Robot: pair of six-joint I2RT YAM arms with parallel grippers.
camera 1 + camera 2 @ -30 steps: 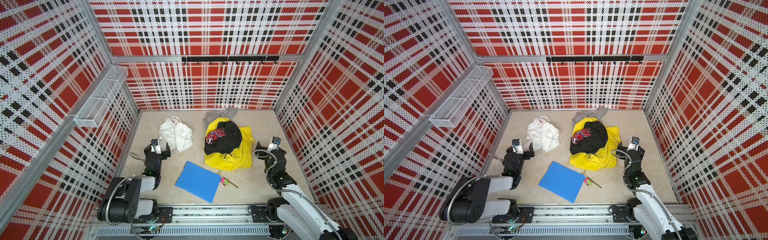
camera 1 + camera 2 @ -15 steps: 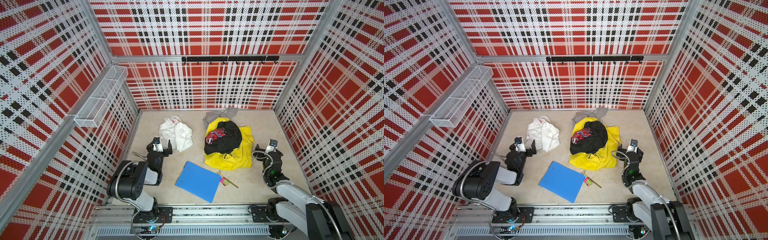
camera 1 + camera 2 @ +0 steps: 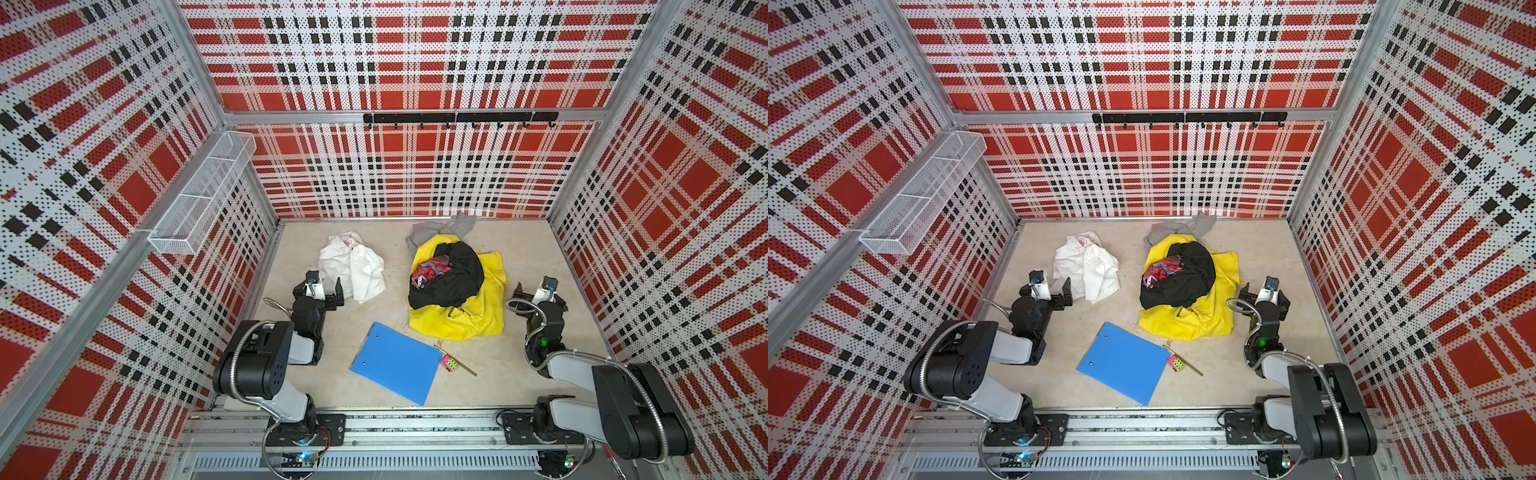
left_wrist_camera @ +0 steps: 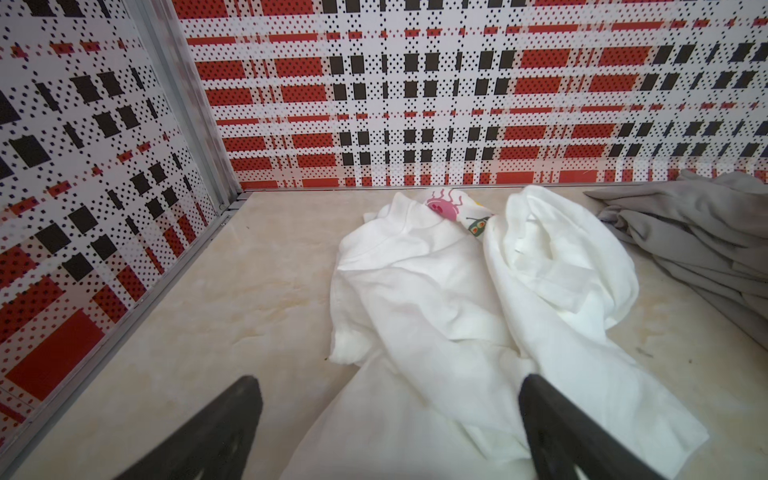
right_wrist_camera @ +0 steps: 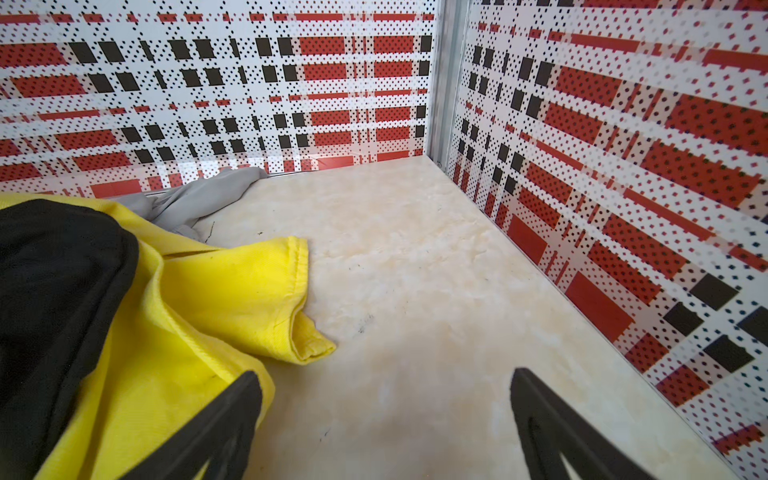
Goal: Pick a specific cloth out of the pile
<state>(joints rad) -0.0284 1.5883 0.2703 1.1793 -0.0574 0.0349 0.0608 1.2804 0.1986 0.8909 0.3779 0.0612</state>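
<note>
The beige marble-look tabletop carries two separate lots of fabric. On the right is the pile, a heap whose base is a big bright yellow garment. A crumpled black garment and a small red-patterned piece sit on top, and a grey garment is tucked under its far edge against the back wall.

To the left, with bare table between, lies the cloth, a rumpled white T-shirt folded in on itself. Only a scrap of its pink and green cartoon print shows at the far fold. Since it lies well apart from the heap, the sorting looks done.

A flat blue plastic clipboard rests near the front, between the arms. It is clear of both fabrics and plays no part in the job.

The left gripper sits at the T-shirt's near edge. Its jaws are spread wide with white fabric running between them, but nothing is pinched; whether a finger touches the fabric I cannot tell. The right gripper is just right of the yellow hem, equally wide and empty over bare table. Both arms are folded low, which reads as a rest pose.

Smallest is a pink-and-green cube touching the clipboard's right corner.
</note>
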